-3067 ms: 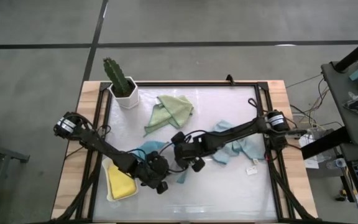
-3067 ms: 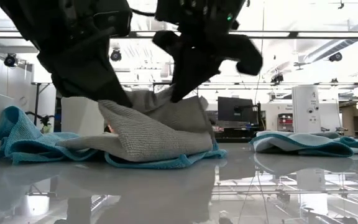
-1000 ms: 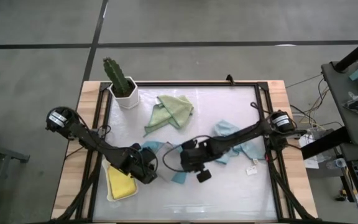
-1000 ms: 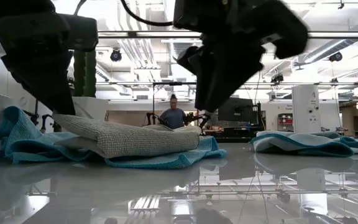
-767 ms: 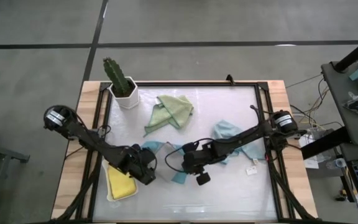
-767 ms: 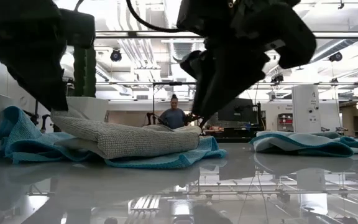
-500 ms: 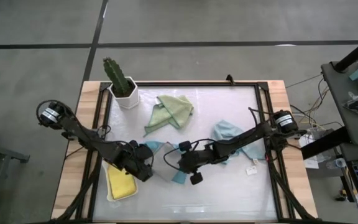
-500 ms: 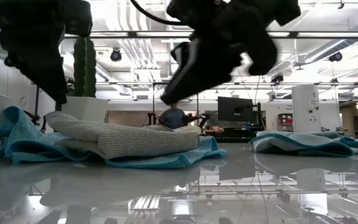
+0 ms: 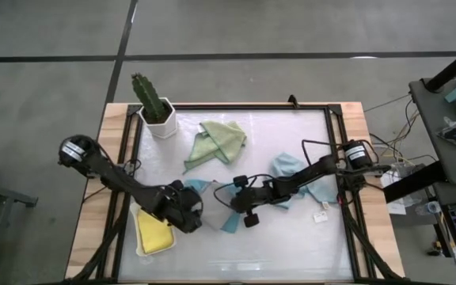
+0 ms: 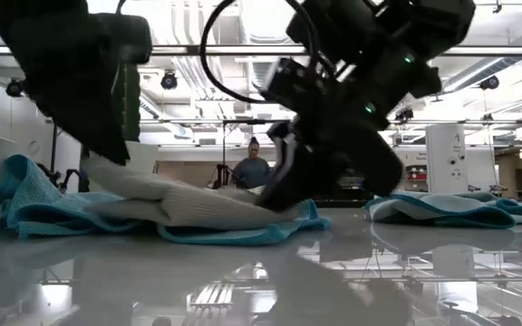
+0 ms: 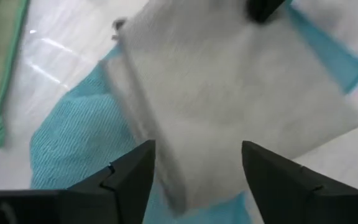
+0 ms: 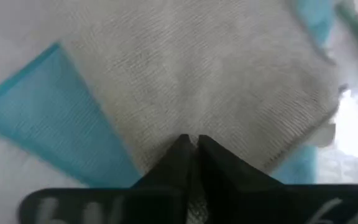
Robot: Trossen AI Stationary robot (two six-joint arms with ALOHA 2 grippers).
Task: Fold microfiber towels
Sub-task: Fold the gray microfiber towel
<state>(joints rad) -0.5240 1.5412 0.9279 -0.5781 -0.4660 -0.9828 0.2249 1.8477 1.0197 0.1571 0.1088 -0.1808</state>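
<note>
Grey towel (image 12: 197,74) just ahead of right gripper's (image 12: 191,142) closed fingertips.

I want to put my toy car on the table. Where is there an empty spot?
The far right corner, between the sage green towel and the table's frame, is bare. So is the near strip below the right gripper. The middle is crowded: both arms, the grey towel on the teal towel, the pale blue towel.

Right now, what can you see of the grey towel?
The grey towel is a soft, ribbed cloth, folded flat near the table's middle, lying on the teal towel. The right gripper is shut and pressing its edge; the left gripper hovers open over the other side.
</note>
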